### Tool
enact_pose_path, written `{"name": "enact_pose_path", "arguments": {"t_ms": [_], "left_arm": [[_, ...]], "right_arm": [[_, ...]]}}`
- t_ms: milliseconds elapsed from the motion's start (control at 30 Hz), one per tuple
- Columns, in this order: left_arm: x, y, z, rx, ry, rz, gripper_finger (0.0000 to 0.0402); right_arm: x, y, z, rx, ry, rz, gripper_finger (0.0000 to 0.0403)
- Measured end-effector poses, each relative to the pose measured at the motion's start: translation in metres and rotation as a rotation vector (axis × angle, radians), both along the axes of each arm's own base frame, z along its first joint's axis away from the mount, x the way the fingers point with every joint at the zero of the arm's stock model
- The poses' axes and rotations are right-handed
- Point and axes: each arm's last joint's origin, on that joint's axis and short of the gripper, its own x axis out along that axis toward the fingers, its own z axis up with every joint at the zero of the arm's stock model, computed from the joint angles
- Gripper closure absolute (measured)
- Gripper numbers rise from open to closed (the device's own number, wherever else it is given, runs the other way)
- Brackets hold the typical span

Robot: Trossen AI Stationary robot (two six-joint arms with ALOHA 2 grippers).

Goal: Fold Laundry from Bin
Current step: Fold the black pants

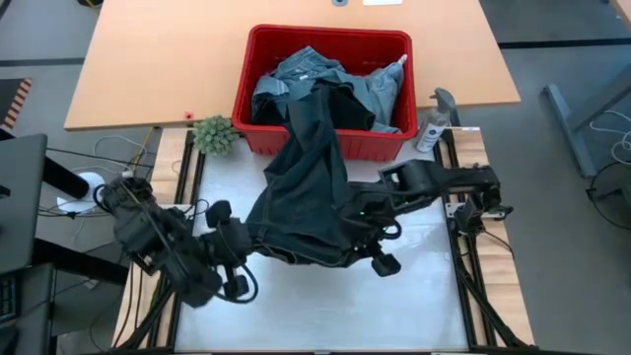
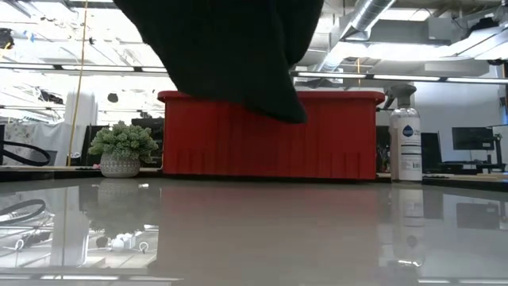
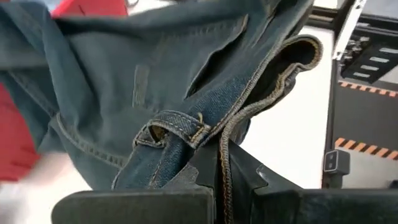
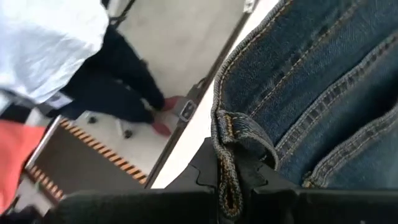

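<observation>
Dark denim jeans [image 1: 301, 202] lifted above the white table [image 1: 424, 296], one leg trailing up into the red bin [image 1: 325, 44] at twelve o'clock, left gripper [image 3: 217, 180] clenched on the waistband at eight o'clock, right gripper [image 4: 230, 180] clenched on the waistband at four o'clock, light denim pieces [image 1: 306, 74] lying in the bin.

The pale, glossy desk [image 1: 325, 306] carries little on its bare surface. At its far edge the red bin [image 1: 325, 138] stands, with a small green plant [image 1: 214, 134] just beside one end and a clear spray bottle [image 1: 431, 128] near the other.
</observation>
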Motion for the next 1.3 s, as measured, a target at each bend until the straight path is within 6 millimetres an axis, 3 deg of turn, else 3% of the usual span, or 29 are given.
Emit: {"name": "enact_pose_path", "arguments": {"t_ms": [133,300,633,1000,1300], "left_arm": [[0.003,-0.011,-0.018,-0.040,-0.039,0.037,0.0401],[-0.009,-0.006,-0.034,-0.174,-0.116,0.089,0.0401],[-0.029,0.007,-0.121,-0.347,-0.165,0.187,0.0401],[-0.043,0.009,-0.203,-0.443,-0.148,0.217,0.0401],[-0.055,0.009,-0.242,-0.526,-0.095,0.238,0.0393]], "right_arm": [[0.002,-0.010,-0.004,0.007,0.002,0.082,0.0369],[0.007,-0.031,-0.012,0.066,0.018,0.123,0.0369],[0.035,-0.034,-0.100,0.131,0.180,0.162,0.0369],[0.047,-0.036,-0.175,0.159,0.219,0.103,0.0369],[0.051,-0.035,-0.216,0.173,0.186,0.012,0.0369]]}}
